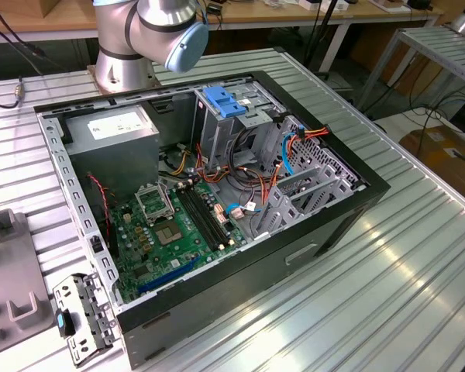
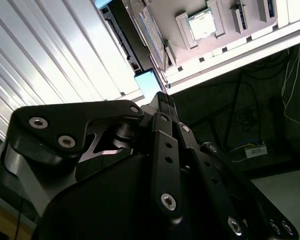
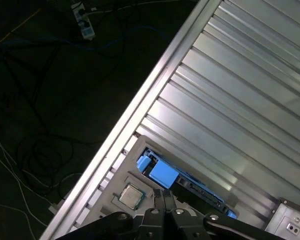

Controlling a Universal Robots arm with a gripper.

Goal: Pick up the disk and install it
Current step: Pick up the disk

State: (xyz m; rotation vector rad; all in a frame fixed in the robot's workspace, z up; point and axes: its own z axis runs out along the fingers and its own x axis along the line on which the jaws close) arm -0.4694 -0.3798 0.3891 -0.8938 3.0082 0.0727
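The gripper is closed on nothing, near the disk, which sits in a grey tray beside a chip. The open case holds a white-stickered box.

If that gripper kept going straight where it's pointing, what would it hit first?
Probably the disk, whose blue frame lies just ahead of the gripper in the first wrist view, beside a processor chip; depth is hard to judge.
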